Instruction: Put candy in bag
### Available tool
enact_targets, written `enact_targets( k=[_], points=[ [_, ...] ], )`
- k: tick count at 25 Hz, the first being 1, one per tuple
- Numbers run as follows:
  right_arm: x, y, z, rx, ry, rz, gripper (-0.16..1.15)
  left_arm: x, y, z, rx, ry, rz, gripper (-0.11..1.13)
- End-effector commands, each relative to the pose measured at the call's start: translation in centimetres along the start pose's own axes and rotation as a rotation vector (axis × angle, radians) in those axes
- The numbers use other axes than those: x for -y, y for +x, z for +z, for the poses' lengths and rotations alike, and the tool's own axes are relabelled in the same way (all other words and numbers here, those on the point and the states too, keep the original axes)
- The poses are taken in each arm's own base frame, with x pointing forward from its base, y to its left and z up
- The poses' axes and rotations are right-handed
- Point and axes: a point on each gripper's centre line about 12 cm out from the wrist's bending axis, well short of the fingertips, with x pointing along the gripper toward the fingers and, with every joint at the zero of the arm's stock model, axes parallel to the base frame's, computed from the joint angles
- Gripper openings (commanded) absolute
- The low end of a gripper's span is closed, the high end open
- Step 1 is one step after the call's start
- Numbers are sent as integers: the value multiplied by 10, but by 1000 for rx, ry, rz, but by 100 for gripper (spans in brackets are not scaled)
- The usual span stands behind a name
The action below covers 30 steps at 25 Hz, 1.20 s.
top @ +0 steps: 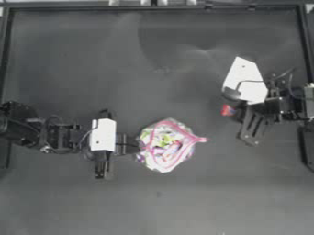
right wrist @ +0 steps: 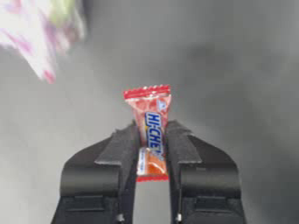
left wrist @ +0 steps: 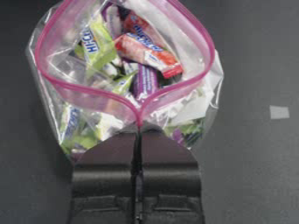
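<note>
Red-orange candy (right wrist: pixel 151 131) pinched by right gripper (right wrist: pixel 153 133); left gripper (left wrist: pixel 139 131) clamps bag (left wrist: pixel 125 70) seal.

The clear plastic zip bag (top: pixel 164 145) of colourful sweets gapes open at table centre; the small red-orange wrapped candy (top: pixel 228 110) is held at its two o'clock, apart.

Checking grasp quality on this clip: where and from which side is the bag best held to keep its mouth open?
At the pink seal strip, from the bag's left side, where the left gripper is pinching it now. A one-point hold at the rim lets the mouth loop open toward the right gripper, which holds the candy.
</note>
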Motion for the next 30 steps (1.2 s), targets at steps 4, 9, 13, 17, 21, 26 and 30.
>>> enact_targets(
  k=[4,9,13,17,21,26,30],
  points=[
    [-28,-20,37,120,-77,43,51,-1,-1,13,40,-3,5,9],
    [-53,-10,53,148,-111,89,51,-1,-1,13,40,-3,5,9],
    [-69,1,61,155,-137,112,51,-1,-1,13,38,-3,4,9],
    [-81,7,68,160,-155,123,51,-1,-1,13,40,-3,5,9],
    [-91,16,77,180,-172,145,51,-1,-1,14,41,-3,5,9],
    [-101,35,79,181,-185,164,51,-1,-1,14,41,-3,5,9],
    [-106,47,78,178,-188,176,51,-2,-1,13,41,-4,6,9]
  ],
)
